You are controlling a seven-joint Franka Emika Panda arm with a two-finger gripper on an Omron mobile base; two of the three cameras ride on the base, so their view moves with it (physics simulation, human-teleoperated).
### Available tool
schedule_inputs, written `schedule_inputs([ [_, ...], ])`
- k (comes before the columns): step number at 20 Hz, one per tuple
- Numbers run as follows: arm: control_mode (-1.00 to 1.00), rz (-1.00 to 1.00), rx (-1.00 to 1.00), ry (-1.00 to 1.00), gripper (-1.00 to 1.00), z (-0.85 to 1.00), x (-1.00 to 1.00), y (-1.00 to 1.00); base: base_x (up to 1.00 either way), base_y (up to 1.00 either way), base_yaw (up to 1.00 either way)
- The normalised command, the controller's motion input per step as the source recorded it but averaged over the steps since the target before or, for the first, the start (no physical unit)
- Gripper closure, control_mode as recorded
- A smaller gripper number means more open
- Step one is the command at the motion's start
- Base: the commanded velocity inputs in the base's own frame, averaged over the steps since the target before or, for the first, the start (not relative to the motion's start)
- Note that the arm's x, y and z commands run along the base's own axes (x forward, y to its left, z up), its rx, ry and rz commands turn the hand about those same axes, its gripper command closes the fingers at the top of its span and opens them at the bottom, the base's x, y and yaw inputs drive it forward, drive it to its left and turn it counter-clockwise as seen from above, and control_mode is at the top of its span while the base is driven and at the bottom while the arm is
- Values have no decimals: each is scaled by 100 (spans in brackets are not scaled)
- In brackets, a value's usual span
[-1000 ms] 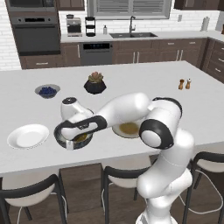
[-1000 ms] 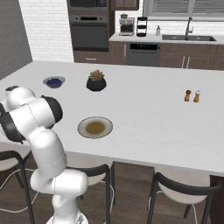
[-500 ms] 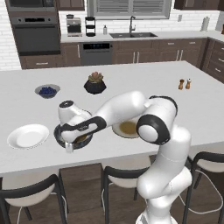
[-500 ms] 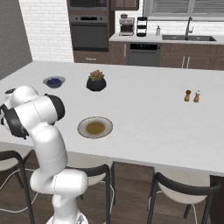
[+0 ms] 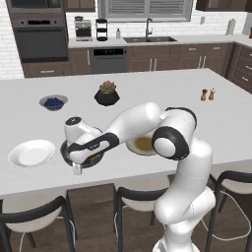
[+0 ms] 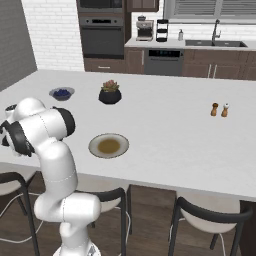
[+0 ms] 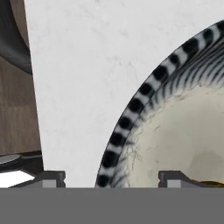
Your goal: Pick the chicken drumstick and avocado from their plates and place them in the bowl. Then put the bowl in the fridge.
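The dark grey ribbed bowl [image 5: 86,156] stands near the counter's front edge, between the two plates, and my hand covers most of it. My gripper [image 5: 78,165] points down at its near rim. In the hand view the striped rim of the bowl [image 7: 131,109] runs between my fingertips [image 7: 50,177]: one is outside over the counter, the other over the pale speckled inside. The jaws stand apart and clear of the rim. The white plate [image 5: 32,152] lies bare to the left. The beige-rimmed plate [image 5: 143,145] [image 6: 108,145] lies to the right. The drumstick and avocado are hidden. The fridge is out of view.
A small blueberry bowl [image 5: 53,102] and a black plant pot [image 5: 107,94] stand further back on the counter [image 5: 162,93]. Salt and pepper shakers [image 5: 207,94] are at the far right. Dark stools [image 5: 34,216] line the counter's front edge below the bowl.
My hand has sunk a little and shifted left onto the bowl's near rim. The jaws have started to narrow. The bowl and plates have not moved.
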Motion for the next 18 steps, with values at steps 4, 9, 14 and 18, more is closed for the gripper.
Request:
schedule_inputs([
  [4, -100, 0, 0, 0, 100, 0, 0, 0, 0, 0, 0],
  [9, -100, 0, 0, 0, 100, 0, 5, -1, 0, 0, 0],
  [14, -100, 3, 0, -6, 100, 27, -4, -30, 0, 0, 0],
  [18, -100, 1, 0, -22, 100, 52, -23, -30, 0, 0, 0],
])
